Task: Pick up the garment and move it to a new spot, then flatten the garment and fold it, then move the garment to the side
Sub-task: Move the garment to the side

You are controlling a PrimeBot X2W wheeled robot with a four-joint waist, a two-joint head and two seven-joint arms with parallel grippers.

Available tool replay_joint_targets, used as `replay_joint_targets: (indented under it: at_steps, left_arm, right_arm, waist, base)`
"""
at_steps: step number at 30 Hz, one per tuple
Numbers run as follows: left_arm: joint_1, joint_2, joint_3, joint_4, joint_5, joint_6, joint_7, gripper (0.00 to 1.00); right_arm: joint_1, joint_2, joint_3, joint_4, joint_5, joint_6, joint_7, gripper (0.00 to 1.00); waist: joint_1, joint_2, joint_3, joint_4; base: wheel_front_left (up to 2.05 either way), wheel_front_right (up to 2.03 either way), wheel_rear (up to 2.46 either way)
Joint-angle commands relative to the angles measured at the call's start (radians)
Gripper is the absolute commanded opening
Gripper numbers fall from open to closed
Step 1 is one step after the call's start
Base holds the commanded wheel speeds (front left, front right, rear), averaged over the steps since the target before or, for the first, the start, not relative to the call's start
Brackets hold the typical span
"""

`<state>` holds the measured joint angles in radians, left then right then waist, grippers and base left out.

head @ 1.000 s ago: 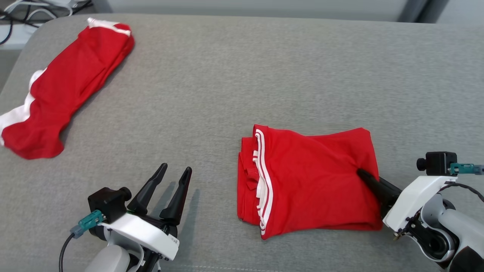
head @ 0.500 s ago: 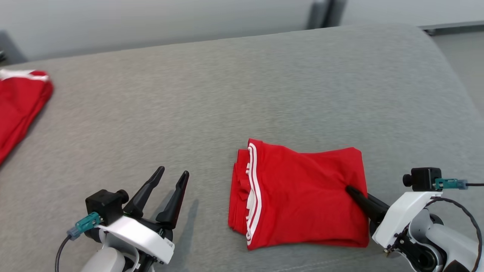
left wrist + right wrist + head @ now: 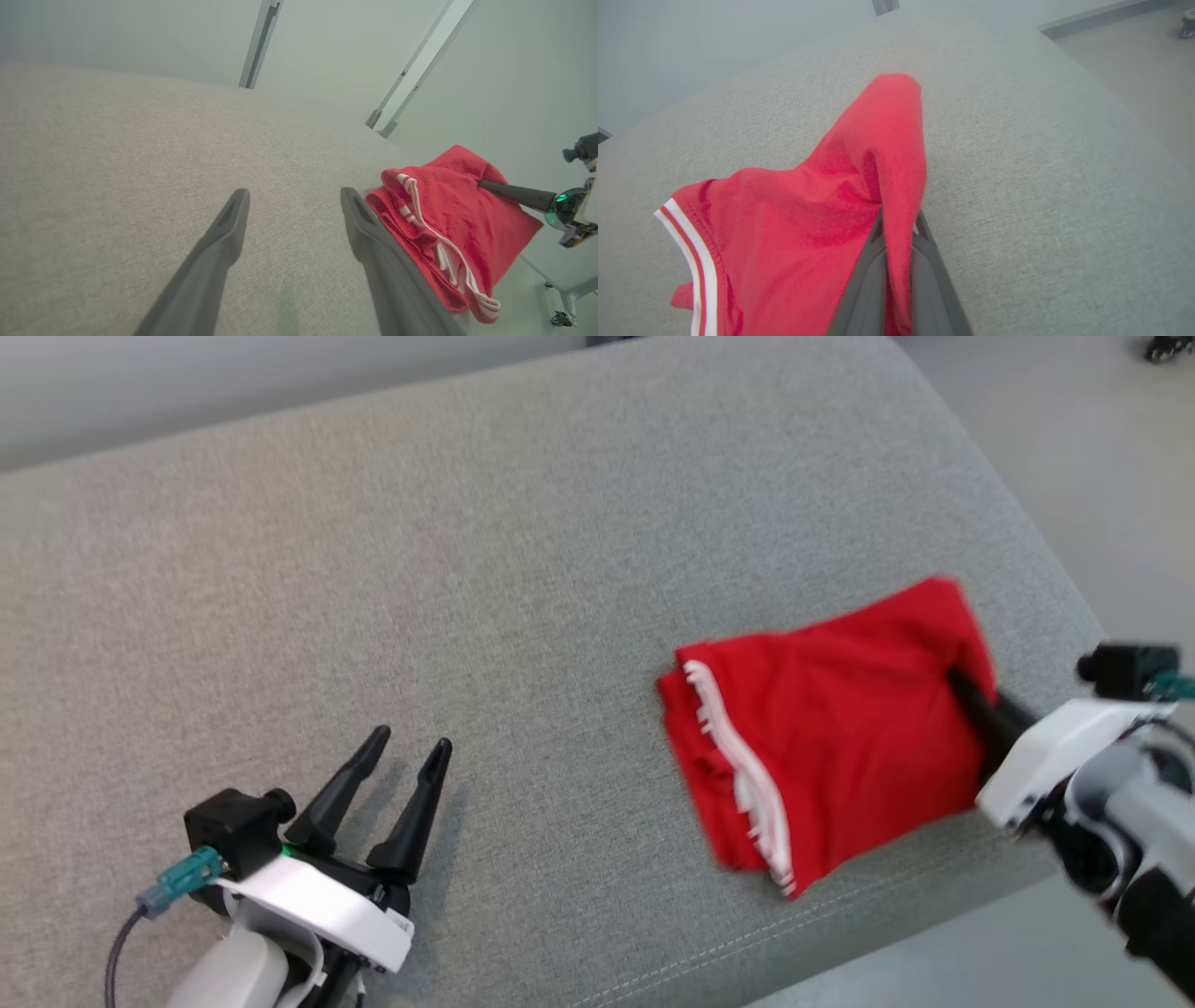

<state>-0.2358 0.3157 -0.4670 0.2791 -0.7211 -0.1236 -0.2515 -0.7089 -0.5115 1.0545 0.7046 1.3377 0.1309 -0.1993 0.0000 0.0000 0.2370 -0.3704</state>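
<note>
The right claw [image 3: 959, 681] gripped the folded garment [image 3: 831, 737], the left claw [image 3: 411, 745] open well apart from it, so moving it aside seemed underway, needing a flat set-down.

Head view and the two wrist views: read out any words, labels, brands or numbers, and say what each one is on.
No text can be read.
Small sticker at the base of the left claw: too small and blurred to read.
Red garment: white stripes only, no print visible.
</note>
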Motion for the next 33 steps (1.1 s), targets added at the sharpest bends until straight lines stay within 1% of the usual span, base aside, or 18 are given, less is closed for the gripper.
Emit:
replay_joint_targets:
  at_steps: [1, 6, 13, 14, 18, 21, 22, 23, 24, 26, 30, 33]
  left_arm:
    - [-0.049, 0.036, 0.032, -0.032, -0.002, -0.007, -0.01, 1.0]
    - [-0.075, 0.071, 0.013, -0.053, 0.015, -0.007, -0.01, 1.0]
    - [-0.102, 0.092, -0.004, -0.079, 0.041, -0.007, -0.01, 1.0]
    - [-0.11, 0.096, -0.009, -0.084, 0.049, -0.007, -0.01, 1.0]
    - [-0.125, 0.106, -0.02, -0.097, 0.06, -0.007, -0.009, 1.0]
    - [-0.133, 0.11, -0.029, -0.105, 0.066, -0.007, -0.007, 1.0]
    - [-0.135, 0.11, -0.031, -0.106, 0.068, -0.007, -0.006, 1.0]
    - [-0.138, 0.109, -0.034, -0.106, 0.069, -0.007, -0.006, 1.0]
    - [-0.139, 0.108, -0.037, -0.106, 0.07, -0.007, -0.006, 1.0]
    - [-0.141, 0.103, -0.043, -0.105, 0.074, -0.007, -0.007, 1.0]
    - [-0.144, 0.088, -0.051, -0.097, 0.075, -0.007, -0.007, 1.0]
    - [-0.141, 0.074, -0.048, -0.087, 0.074, -0.007, -0.008, 1.0]
  right_arm:
    - [-0.032, -0.016, -0.018, 0.036, -0.025, 0.0, -0.029, 0.0]
    - [-0.136, 0.006, -0.07, 0.199, -0.078, 0.0, -0.054, 0.0]
    - [-0.232, 0.001, -0.13, 0.39, -0.131, 0.0, -0.062, 0.0]
    - [-0.264, -0.004, -0.155, 0.431, -0.153, 0.0, -0.062, 0.0]
    - [-0.319, -0.017, -0.204, 0.505, -0.207, 0.0, -0.062, 0.0]
    - [-0.317, -0.001, -0.227, 0.552, -0.224, 0.0, -0.062, 0.0]
    - [-0.312, 0.005, -0.234, 0.563, -0.221, 0.0, -0.062, 0.08]
    - [-0.308, 0.006, -0.239, 0.572, -0.222, 0.0, -0.062, 0.44]
    - [-0.302, 0.007, -0.244, 0.578, -0.222, 0.0, -0.059, 1.0]
    - [-0.293, -0.004, -0.253, 0.584, -0.23, 0.0, -0.059, 1.0]
    - [-0.255, -0.086, -0.287, 0.586, -0.261, 0.0, -0.06, 1.0]
    - [-0.251, -0.136, -0.32, 0.586, -0.299, 0.0, -0.061, 1.0]
  waist:
    - [0.0, 0.0, 0.047, -0.004]
    - [0.0, 0.0, 0.1, 0.028]
    - [0.0, 0.0, 0.139, 0.088]
    - [0.0, 0.0, 0.151, 0.104]
    - [0.0, 0.0, 0.174, 0.133]
    - [0.0, 0.0, 0.187, 0.153]
    - [0.0, 0.0, 0.19, 0.159]
    - [0.0, 0.0, 0.193, 0.164]
    - [0.0, 0.0, 0.194, 0.168]
    - [0.0, 0.0, 0.192, 0.175]
    - [0.0, 0.0, 0.175, 0.184]
    - [0.0, 0.0, 0.151, 0.188]
  base:
    - [0.0, 0.0, 0.0]
    - [0.0, 0.0, 0.0]
    - [0.0, 0.0, 0.0]
    - [0.0, 0.0, 0.0]
    - [0.0, 0.0, 0.0]
    - [0.0, 0.0, 0.0]
    - [0.0, 0.0, 0.0]
    - [0.0, 0.0, 0.0]
    - [0.0, 0.0, 0.0]
    - [0.0, 0.0, 0.0]
    - [0.0, 0.0, 0.0]
    - [0.0, 0.0, 0.0]
